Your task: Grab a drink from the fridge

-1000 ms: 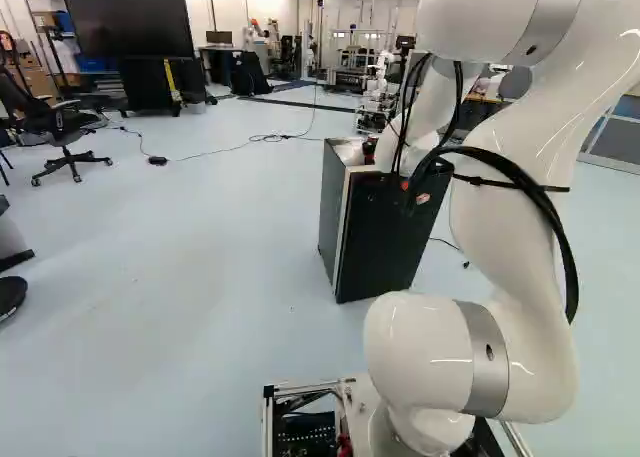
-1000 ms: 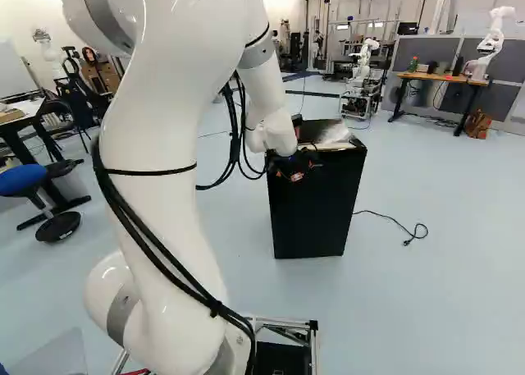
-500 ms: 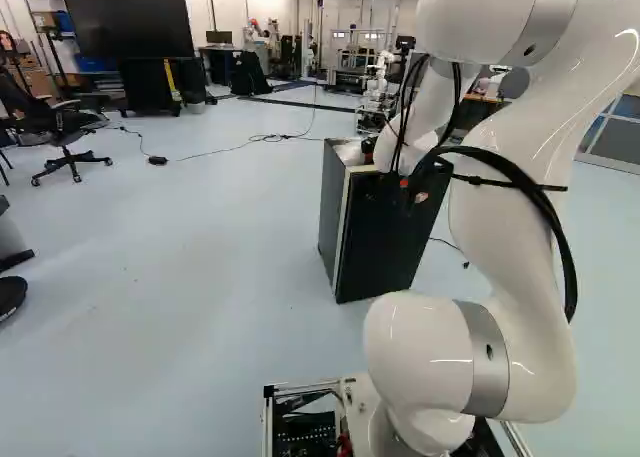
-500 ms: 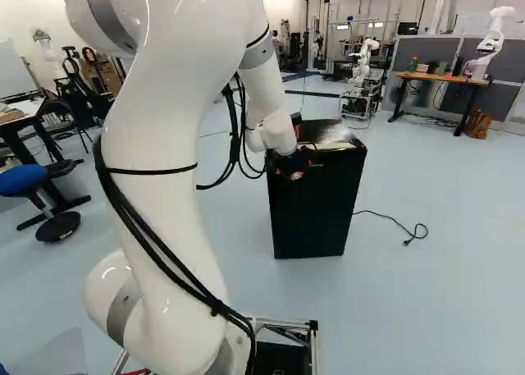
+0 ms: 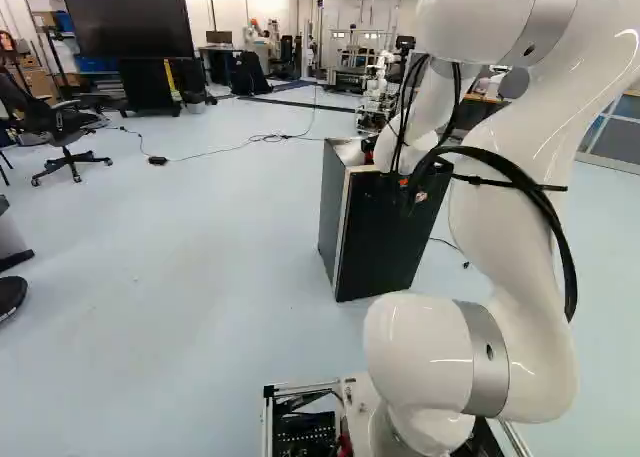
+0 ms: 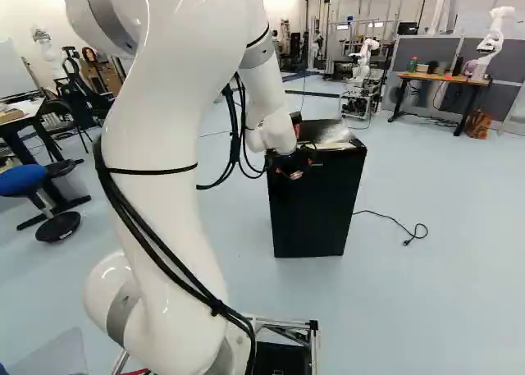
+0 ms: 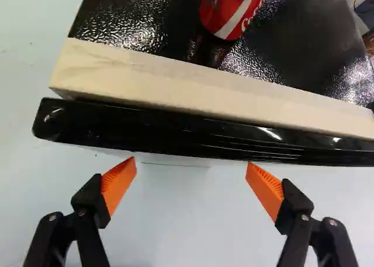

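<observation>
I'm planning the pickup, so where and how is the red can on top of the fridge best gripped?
I'd grip the can around its side wall, one finger to each side, coming roughly level over the near edge of the fridge, where the gripper is, open. The can stands upright, and its round wall offers two opposite faces.

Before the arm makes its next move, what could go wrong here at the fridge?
The claw is open with nothing between its orange pads, so closing it now would probably catch nothing.
The fridge's black front edge lies just ahead of the pads, so moving forward might bump it.
A red can stands on the fridge's top, behind that edge; a jolt could tip it.
</observation>
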